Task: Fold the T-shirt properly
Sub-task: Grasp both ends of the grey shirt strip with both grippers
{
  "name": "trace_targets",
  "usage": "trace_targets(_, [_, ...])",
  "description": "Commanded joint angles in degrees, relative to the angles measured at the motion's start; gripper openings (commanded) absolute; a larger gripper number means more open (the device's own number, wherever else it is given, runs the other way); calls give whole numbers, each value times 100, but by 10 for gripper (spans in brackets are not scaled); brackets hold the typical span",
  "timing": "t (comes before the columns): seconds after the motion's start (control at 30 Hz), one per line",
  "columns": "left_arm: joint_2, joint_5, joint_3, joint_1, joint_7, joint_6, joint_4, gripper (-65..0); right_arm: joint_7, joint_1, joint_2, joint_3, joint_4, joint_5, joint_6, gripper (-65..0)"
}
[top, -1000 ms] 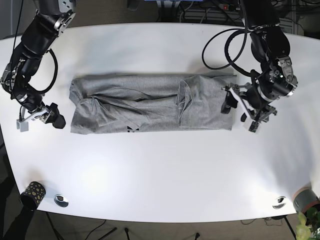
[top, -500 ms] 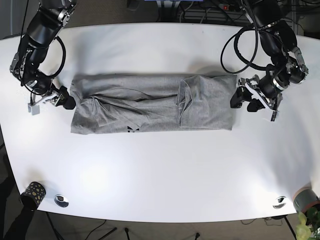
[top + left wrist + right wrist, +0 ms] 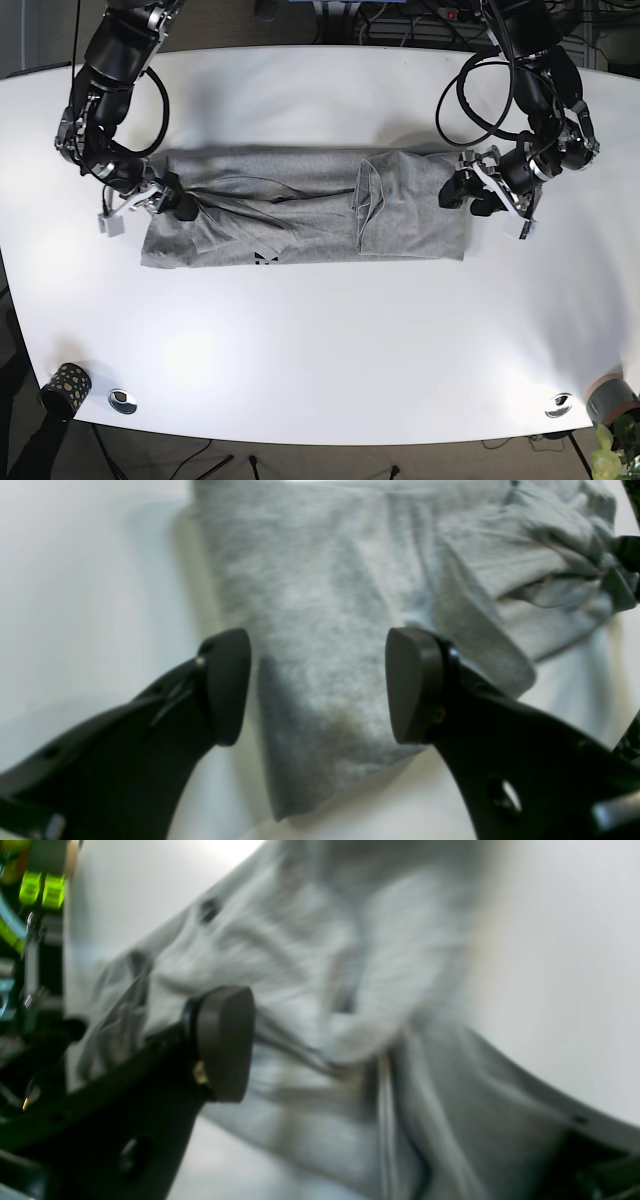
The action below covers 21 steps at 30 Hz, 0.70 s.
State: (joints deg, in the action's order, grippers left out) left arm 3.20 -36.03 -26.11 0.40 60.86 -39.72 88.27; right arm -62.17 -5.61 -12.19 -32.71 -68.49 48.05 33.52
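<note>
The grey T-shirt (image 3: 305,207) lies flat across the middle of the white table (image 3: 330,340), already folded into a long band running from one arm to the other, with creases and a doubled-over flap near its centre; a small dark mark sits on its near edge.

At the end of the shirt on the base view's right, the left gripper (image 3: 466,194) is down over the cloth; in its wrist view the left gripper (image 3: 317,690) has its two dark pads spread well apart, one to each side of the shirt's corner, the grey cloth (image 3: 325,630) showing bare between them and nothing pinched; the shirt's hem ends just below the pads, white table beyond.

At the opposite end of the shirt, the right gripper (image 3: 172,203) sits on the bunched cloth just inside that edge; its wrist view is badly blurred; one dark pad (image 3: 225,1042) shows against rumpled cloth (image 3: 350,990), the other finger is only a dark shape at the frame's corner; the pads look parted with cloth in the gap, though whether they pinch anything I cannot tell.
</note>
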Motion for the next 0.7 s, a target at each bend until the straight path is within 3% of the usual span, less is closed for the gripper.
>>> trace_targets(0.0, [71, -146, -13, -54, -104, -28, 320, -265, 50, -94, -25, -30, -118, 52, 20, -243])
trace_targets(0.1, [71, -146, -5, -45, -104, -28, 479, -265, 50, -226, -8, -39, -118, 43, 20, -247])
trace_targets(0.17, [106, -120, 101, -54, -104, -28, 470, -265, 50, -253, -8, -39, -118, 43, 20, -295])
trace_targets(0.23, [124, -67, 206, -80, -104, -28, 303, -265, 68, -261, -43, -39, -118, 43, 20, -371])
trace_targets(0.37, [247, 284, 470, -168, -112, -28, -286, -265, 191, -288, -78, -21, -136, 43, 28, -631])
trace_targets(0.53, [229, 706, 620, -256, -112, -28, -541, -265, 191, -288, -298, -13, -382, 43, 72, -650])
trace_targets(0.67, [203, 706, 628, -256, -112, -28, -541, -265, 182, -94, -386, -13, -1191, -71, 72, -650])
